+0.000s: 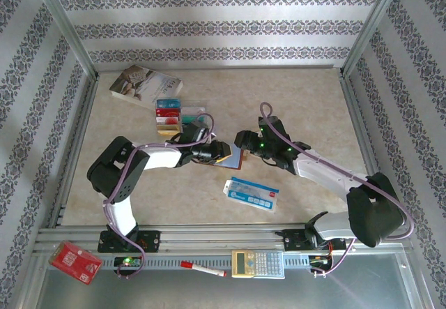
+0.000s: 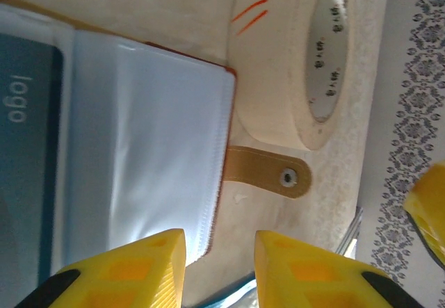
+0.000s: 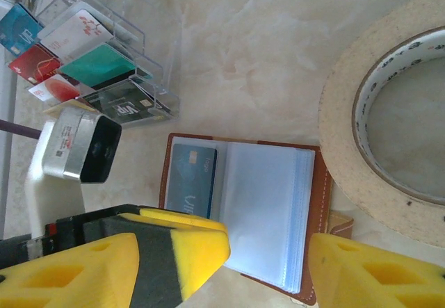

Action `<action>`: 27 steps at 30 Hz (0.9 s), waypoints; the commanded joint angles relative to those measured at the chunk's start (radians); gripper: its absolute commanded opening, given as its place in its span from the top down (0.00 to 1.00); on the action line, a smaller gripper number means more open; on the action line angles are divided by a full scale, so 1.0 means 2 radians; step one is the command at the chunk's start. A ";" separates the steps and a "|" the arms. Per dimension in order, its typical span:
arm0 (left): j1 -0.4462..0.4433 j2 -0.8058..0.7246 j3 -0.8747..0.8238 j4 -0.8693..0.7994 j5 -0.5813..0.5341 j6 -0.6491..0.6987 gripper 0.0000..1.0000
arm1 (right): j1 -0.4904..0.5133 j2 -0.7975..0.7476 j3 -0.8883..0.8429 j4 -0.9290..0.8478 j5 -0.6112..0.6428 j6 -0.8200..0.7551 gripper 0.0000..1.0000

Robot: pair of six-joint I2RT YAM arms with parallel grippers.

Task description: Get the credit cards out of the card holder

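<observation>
Card holder point(image 1: 231, 157): reddish-brown leather, opened flat on the table point(image 1: 313, 107) near its middle, between the two grippers. Clear sleeves point(image 3: 268, 211) facing up. Open spread longer than deep, long axis running from one gripper towards the other in the top view. Tan strap point(image 2: 268, 172) with a snap pointing off the sleeve-side edge towards the tape roll point(image 2: 299, 65), its tip just beside the roll.

Blue card point(image 3: 193, 176): seated in the page opposite the stacked sleeves, long side parallel to the fold; marked "logo" in the left wrist view.

Credit cards point(image 3: 97, 65): several, in blue, white, red, teal and black, standing tilted in a clear rack point(image 3: 149, 26), close beside the holder, towards the far left.

Left gripper point(image 2: 219, 266): jaws partly parted, nothing clamped; one yellow fingertip point(image 2: 149, 266) over the sleeves' corner, the other over bare table beside the holder's edge.

Right gripper point(image 3: 271, 266): jaws wide apart, nothing clamped, hovering by the holder's back right corner; contact impossible to tell.

Also on the table: book point(image 1: 145, 84) at the far left; blue-and-white packet point(image 1: 251, 194) nearer the arm bases.
</observation>
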 commanded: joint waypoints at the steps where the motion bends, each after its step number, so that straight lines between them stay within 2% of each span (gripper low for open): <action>1: -0.005 0.007 0.008 0.004 -0.008 -0.008 0.67 | -0.007 -0.012 -0.013 0.010 0.010 0.007 0.33; 8: -0.003 -0.043 0.010 -0.024 -0.024 0.007 0.64 | -0.007 -0.010 -0.013 0.011 0.003 0.009 0.33; 15: 0.021 -0.094 0.002 -0.136 -0.117 0.051 0.56 | 0.001 0.032 0.017 0.015 -0.037 0.025 0.35; 19: 0.033 -0.103 0.000 -0.170 -0.153 0.074 0.55 | 0.015 0.069 0.036 0.028 -0.050 0.044 0.37; 25: 0.052 -0.082 0.023 -0.211 -0.179 0.111 0.58 | 0.044 0.131 0.064 0.053 -0.050 0.080 0.47; 27: 0.059 -0.071 0.030 -0.215 -0.174 0.124 0.60 | 0.053 0.150 0.070 0.062 -0.045 0.088 0.54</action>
